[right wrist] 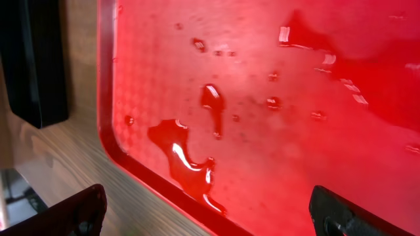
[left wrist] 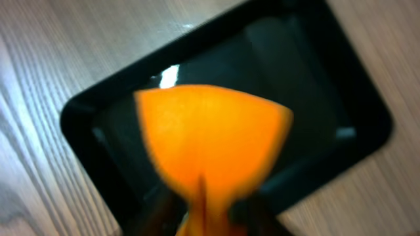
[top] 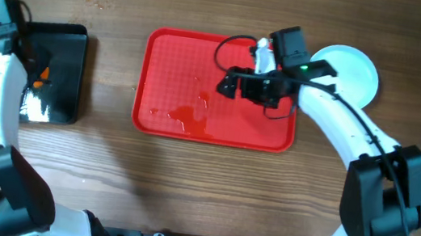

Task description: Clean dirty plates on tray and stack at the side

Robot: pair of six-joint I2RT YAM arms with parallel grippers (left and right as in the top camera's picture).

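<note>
Plates (top: 357,70): just right of tray (top: 170,68). R gripper (top: 229,84) over tray, spread wide, empty. L gripper (left wrist: 205,221) over bin (top: 70,42) w/ orange item (left wrist: 213,141), grip unclear.

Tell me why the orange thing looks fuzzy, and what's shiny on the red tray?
Left wrist view: the orange thing is too close to the lens, so it blurs. Right wrist view: light glints off puddles on the tray. Overhead view: sharp.
</note>
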